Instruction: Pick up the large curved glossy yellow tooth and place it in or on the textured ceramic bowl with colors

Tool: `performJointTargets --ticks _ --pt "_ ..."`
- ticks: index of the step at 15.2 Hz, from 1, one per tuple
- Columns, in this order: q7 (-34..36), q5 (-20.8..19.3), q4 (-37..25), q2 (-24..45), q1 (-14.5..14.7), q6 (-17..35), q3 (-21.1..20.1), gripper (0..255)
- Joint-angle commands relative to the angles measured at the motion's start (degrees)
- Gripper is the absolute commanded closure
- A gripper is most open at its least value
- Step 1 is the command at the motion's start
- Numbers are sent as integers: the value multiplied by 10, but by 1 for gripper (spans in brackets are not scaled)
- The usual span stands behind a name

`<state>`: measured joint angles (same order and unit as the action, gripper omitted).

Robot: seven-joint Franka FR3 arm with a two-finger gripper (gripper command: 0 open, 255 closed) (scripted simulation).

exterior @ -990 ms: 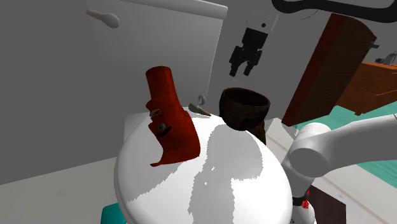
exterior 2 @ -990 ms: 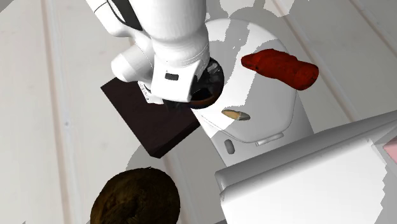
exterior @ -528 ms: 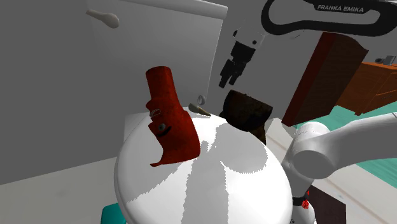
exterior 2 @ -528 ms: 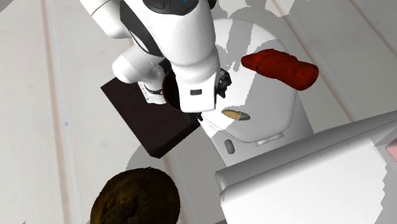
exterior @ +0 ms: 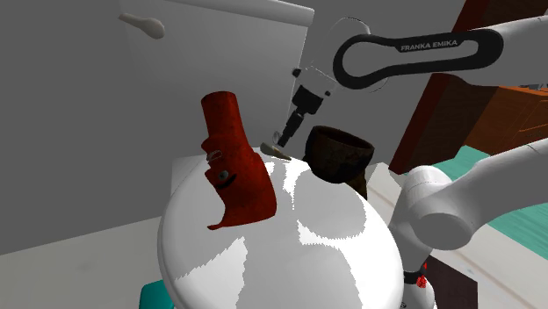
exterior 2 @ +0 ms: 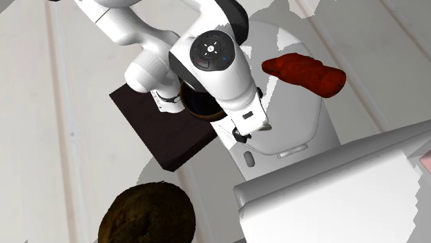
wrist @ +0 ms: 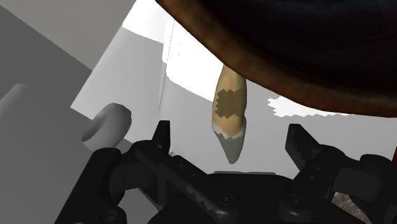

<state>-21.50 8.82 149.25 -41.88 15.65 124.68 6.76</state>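
- Tan-yellow tooth (exterior: 276, 151) with a brown patch lies on the white toilet lid (exterior: 281, 255), at the lid's 12 o'clock edge below the tank (exterior: 211, 61).
- Dark brown bowl (exterior: 338, 151) sits just beside the tooth, at its 3 o'clock in the shoulder view; its rim overhangs the tooth's far end in the wrist view.
- Gripper (exterior: 285, 137) hangs just above the tooth, at its 12 o'clock.
- Wrist view: gripper (wrist: 230, 137) is spread wide, one black finger on each side of the tooth (wrist: 229, 111), neither touching it. It grips nothing.
- Red curved object (exterior: 233, 162) stands on the lid at the tooth's 8 o'clock, apart from it.
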Motion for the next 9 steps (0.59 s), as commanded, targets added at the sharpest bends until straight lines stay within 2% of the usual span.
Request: performJointTargets --ticks 1,9 --pt "-25 8 12 10 16 30 5 0" --pt "-31 20 37 45 26 91 4 0"
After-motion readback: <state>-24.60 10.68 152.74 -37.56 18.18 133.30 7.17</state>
